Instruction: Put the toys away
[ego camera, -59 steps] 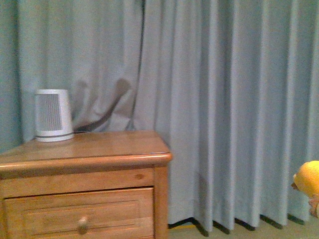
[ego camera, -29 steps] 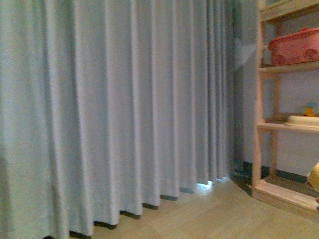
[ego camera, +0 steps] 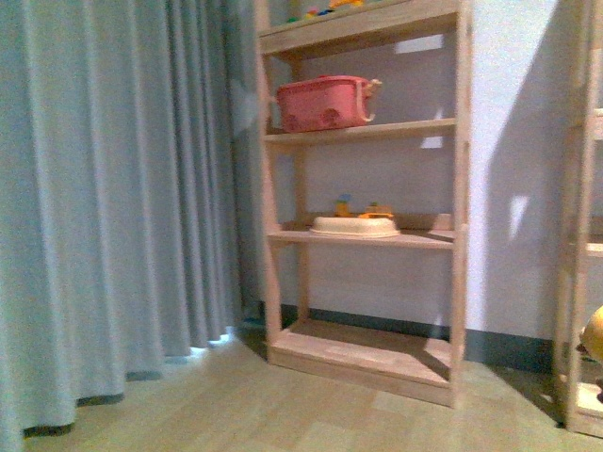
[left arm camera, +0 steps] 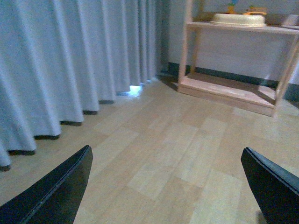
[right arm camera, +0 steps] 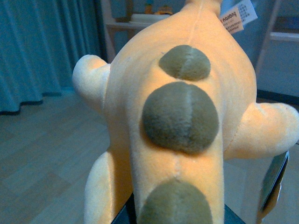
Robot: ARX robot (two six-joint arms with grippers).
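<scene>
In the front view you have a grey-blue curtain (ego camera: 104, 198) on the left and an open wooden shelf unit (ego camera: 459, 217) in the middle. A pink basket (ego camera: 322, 102) sits on one shelf, and a shallow white dish (ego camera: 354, 226) holding small coloured bits sits on the shelf below. Of the plush toy (ego camera: 594, 335) you get only a yellow sliver at the right edge, low down, in front of a second wooden rack (ego camera: 571, 311).

The left wrist view shows what the front cannot: your left gripper (left arm camera: 166, 151) is spread wide over the pale plank floor (left arm camera: 187, 154), with nothing between its black fingers (left arm camera: 56, 191).

In the right wrist view the toy fills the frame. You see an orange-yellow body with round olive-brown patches, held off the floor with the right gripper (right arm camera: 201, 207) clamped around it and dark fingers (right arm camera: 274, 179) showing on either side. Only here can you see its white tag (right arm camera: 237, 17). The top word looks like "nanrong", and the rest is too small to read.

Half a second ago the front view was nearly all curtain, with the shelves just entering at the right. A second ago it showed a wooden nightstand. The yellow sliver has stayed at the right edge throughout.
</scene>
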